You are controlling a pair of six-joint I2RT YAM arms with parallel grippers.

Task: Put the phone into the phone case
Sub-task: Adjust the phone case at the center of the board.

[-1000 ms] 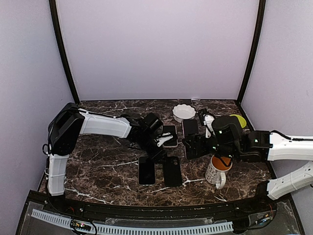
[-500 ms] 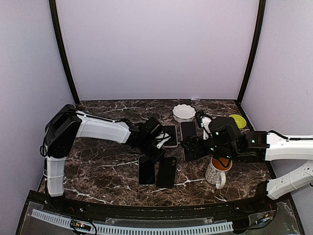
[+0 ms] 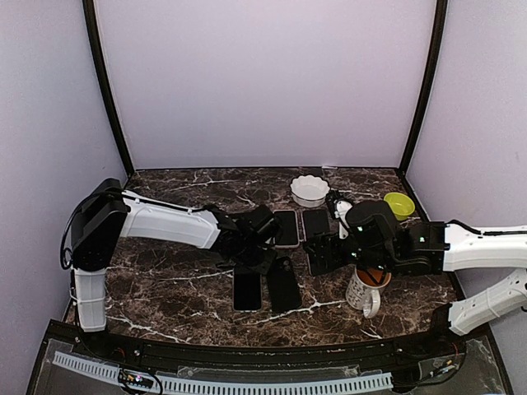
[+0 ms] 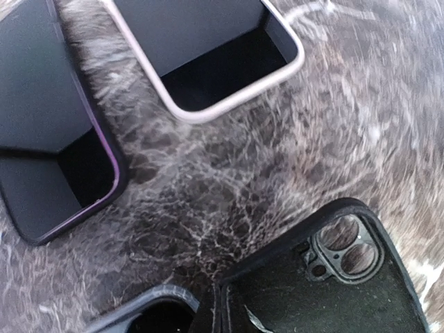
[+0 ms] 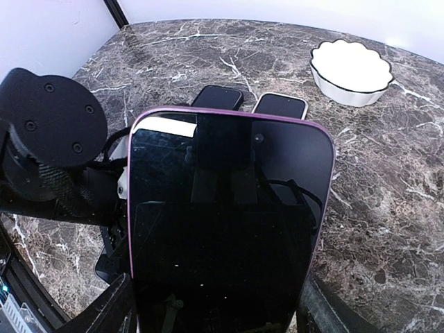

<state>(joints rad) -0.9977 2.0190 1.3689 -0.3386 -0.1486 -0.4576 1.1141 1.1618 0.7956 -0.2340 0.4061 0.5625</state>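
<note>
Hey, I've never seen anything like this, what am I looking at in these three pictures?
Two white robot arms are bolted to a marble table, each ending in a two-finger gripper. The wide picture comes from above and behind them; the other two from cameras on the wrists. On the table sit phones, a black case, a white bowl, a yellow bowl and a mug. The right gripper holds a purple-rimmed phone. The left gripper is shut, low beside the black case; whether it pinches it I cannot tell.

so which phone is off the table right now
The purple-rimmed phone, clamped in the right end effector; the rest lie on the table.
</note>
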